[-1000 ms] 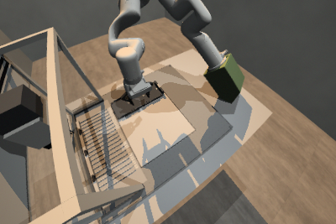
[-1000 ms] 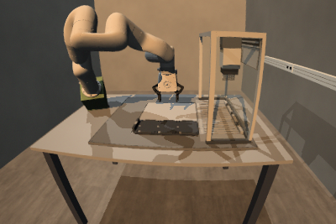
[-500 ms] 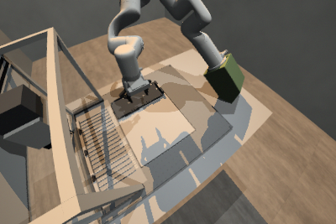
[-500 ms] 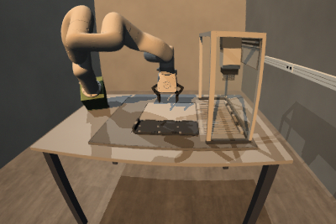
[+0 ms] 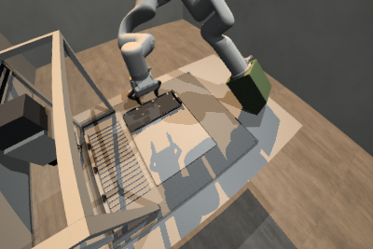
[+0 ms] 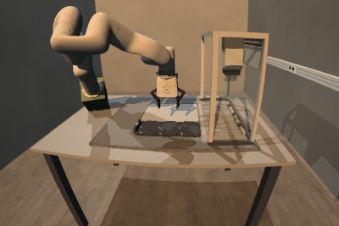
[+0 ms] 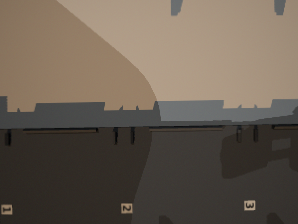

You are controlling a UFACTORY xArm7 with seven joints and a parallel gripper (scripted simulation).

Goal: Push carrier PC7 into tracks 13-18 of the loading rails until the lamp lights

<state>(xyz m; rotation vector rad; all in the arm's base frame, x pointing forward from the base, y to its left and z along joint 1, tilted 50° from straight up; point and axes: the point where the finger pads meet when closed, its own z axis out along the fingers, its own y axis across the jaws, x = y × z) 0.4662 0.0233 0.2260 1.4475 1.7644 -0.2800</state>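
Carrier PC7 [image 5: 152,111] is a flat dark tray lying on the mat in front of one end of the loading rails [image 5: 117,165]. It also shows in the exterior view [image 6: 169,129], left of the rails [image 6: 225,118]. My gripper [image 5: 145,95] [image 6: 167,102] is open and empty. It hangs high above the carrier. In the wrist view the shadows of the fingers show at the top on the tan mat. Below them lies a grey notched edge [image 7: 150,115] and a dark surface with tiles 1, 2 and 3.
A tall wooden frame [image 5: 65,123] with a dark box [image 5: 23,130] hung inside stands over the rails. Small unlit lamps [image 5: 95,170] sit behind the rails. The arm's green base [image 5: 249,86] is at the table's far side.
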